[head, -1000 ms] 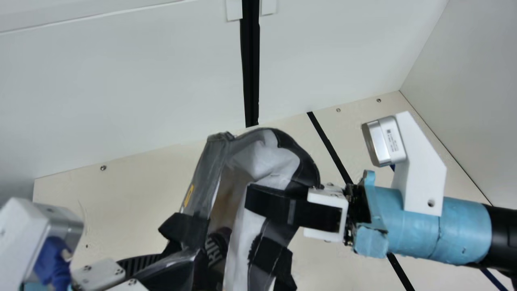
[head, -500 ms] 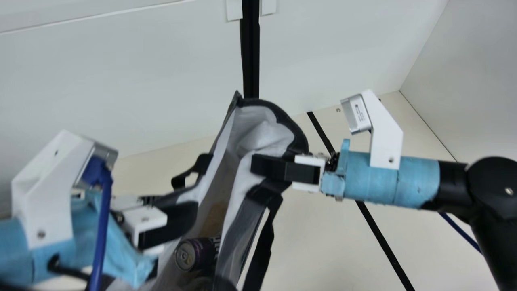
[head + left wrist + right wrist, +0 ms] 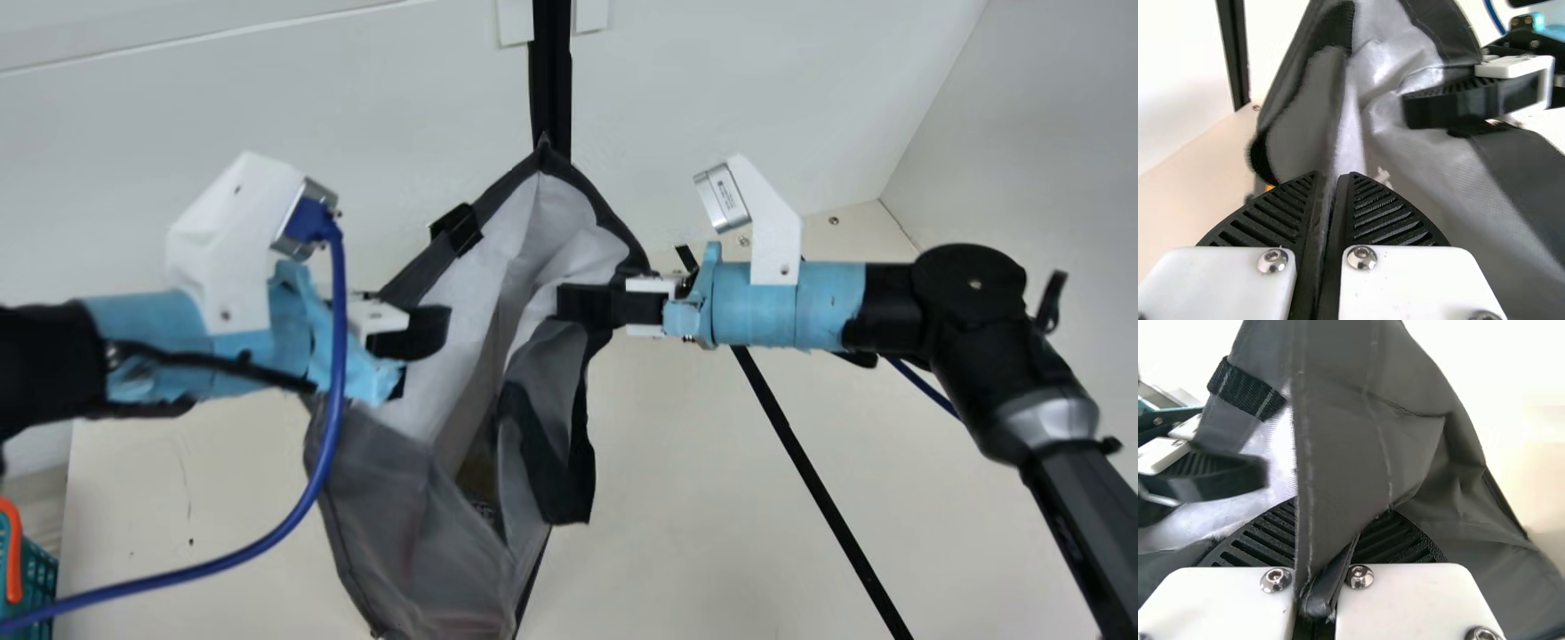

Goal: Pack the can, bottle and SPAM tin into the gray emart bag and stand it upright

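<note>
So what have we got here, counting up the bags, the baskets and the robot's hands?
Bags: 1, the gray bag
Baskets: 1, the teal basket at the table's edge
Hands: 2, the left hand and right hand, both gripping the bag
Total: 4

In main view, at nine o'clock, the black left arm (image 3: 44, 369) has light-blue wrapping (image 3: 160, 320) and blue cable (image 3: 333, 391); at three o'clock, the right arm (image 3: 969, 293) has silver ring (image 3: 1049, 418).
</note>
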